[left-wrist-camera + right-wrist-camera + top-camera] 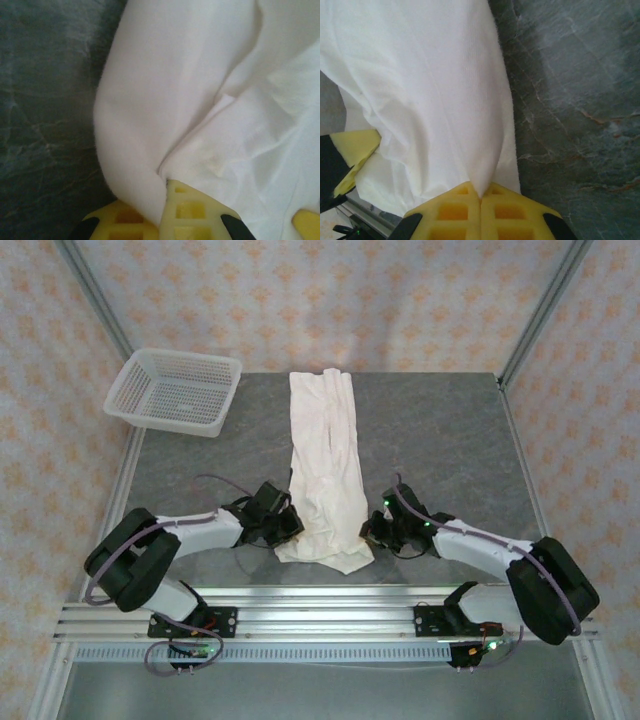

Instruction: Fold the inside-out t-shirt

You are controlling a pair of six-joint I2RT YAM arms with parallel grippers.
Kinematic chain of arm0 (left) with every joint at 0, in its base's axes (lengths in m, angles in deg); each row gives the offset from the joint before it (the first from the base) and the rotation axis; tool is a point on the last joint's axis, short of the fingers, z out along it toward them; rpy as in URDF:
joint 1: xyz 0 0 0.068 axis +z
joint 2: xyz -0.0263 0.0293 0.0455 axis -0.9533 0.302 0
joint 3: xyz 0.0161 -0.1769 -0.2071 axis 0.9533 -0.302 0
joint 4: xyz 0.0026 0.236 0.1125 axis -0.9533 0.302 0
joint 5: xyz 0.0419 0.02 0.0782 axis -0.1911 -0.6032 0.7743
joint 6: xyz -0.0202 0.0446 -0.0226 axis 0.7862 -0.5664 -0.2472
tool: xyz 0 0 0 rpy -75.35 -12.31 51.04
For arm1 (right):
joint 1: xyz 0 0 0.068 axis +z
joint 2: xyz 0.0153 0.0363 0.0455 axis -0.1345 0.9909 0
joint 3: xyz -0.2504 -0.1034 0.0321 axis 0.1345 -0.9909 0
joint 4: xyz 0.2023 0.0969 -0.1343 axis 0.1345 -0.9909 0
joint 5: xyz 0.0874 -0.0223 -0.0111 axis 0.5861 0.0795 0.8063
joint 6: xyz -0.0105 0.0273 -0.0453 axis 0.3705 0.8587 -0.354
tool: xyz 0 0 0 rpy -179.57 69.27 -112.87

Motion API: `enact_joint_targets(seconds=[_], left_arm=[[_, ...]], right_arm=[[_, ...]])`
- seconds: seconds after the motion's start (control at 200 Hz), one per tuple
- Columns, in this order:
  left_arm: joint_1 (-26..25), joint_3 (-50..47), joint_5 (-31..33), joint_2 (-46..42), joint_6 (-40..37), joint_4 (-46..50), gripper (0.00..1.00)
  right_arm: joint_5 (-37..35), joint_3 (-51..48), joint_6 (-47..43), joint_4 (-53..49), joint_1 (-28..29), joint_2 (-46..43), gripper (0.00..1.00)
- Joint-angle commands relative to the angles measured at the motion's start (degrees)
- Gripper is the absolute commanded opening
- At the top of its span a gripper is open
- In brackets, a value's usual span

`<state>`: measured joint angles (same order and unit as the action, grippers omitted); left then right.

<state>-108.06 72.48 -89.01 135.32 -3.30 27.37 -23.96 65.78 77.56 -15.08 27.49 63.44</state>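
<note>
At the far left corner of the grey stone-patterned table (450, 440) a white mesh basket (175, 390) sits, well apart from everything else. Nearer the front, the left arm (150, 550) reaches in low over the tabletop from the left, and the left gripper (283, 525) meets the left edge of the t-shirt (325, 460) at its near end. In the left wrist view the left gripper (165, 200) is clenched on that edge: a fold of the cream-white t-shirt (200, 100) runs down between its yellow fingers (190, 215), with dark table (45, 100) to the left of the cloth. The t-shirt lies in the middle of the table as a long narrow strip running from the far edge toward the arms. Its near end spreads wider and more rumpled, lying between the two grippers and close to the aluminium rail (320, 615) at the front. On the right edge of that near end sits the right gripper (375, 530), at the end of the right arm (520, 575) that comes in from the right. In the right wrist view the right gripper (480, 200) is likewise clamped tight, its yellow fingers (512, 212) pressed together with a pinch of the t-shirt (430, 90) caught at the seam between them, and bare table (570, 100) to the right.
</note>
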Motion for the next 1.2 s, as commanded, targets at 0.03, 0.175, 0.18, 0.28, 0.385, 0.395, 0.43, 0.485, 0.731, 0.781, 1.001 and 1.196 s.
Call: enact_joint_targets(seconds=[0.03,0.175,0.18,0.28,0.385,0.395,0.43,0.485,0.731,0.781,1.001,1.196], left_arm=[[-1.00,-0.78,-0.27,-6.53,-2.49,4.81,0.00],[-4.26,-3.94,0.54,-12.37,-4.24,11.07,0.00],[-4.35,-4.15,0.72,-12.55,-4.26,11.35,0.00],[-5.77,-9.02,1.13,-17.89,-3.30,13.26,0.00],[-7.40,-13.57,-0.44,-28.28,1.00,12.41,0.00],[-7.60,-13.65,-0.44,-29.67,1.33,12.54,0.00],[-8.30,-13.49,0.24,-34.12,2.06,14.10,0.00],[-8.66,-11.82,2.18,-40.40,2.26,18.37,0.00],[-2.96,1.34,7.93,-40.45,-4.14,25.09,0.00],[-0.86,4.58,8.04,-36.77,-6.75,24.57,0.00],[10.95,15.08,7.66,-21.17,-11.70,16.70,0.00],[15.89,26.81,2.93,-4.00,-17.66,11.85,0.00]], right_arm=[[-3.14,-3.00,0.30,-1.51,0.37,-5.84,0.00],[-0.77,-7.16,0.52,-5.38,1.47,-14.93,0.00],[-0.83,-7.28,0.51,-5.83,1.58,-15.43,0.00],[-1.77,-8.58,1.20,-13.56,3.89,-27.27,0.00],[-1.54,-8.30,3.88,-20.14,5.28,-40.73,0.00],[-1.49,-8.14,4.16,-20.69,5.36,-41.83,0.00],[-1.65,-7.69,5.17,-22.13,5.47,-45.42,0.00],[-2.72,-6.55,6.10,-23.34,5.56,-49.08,0.00],[-10.08,3.36,-2.40,-8.09,5.47,-32.70,0.00],[-11.35,6.55,-5.06,-4.94,4.85,-27.27,0.00],[-7.37,18.29,-10.87,7.00,-5.05,-6.39,0.00],[-0.73,27.84,-11.26,16.09,-11.38,12.37,0.00]])
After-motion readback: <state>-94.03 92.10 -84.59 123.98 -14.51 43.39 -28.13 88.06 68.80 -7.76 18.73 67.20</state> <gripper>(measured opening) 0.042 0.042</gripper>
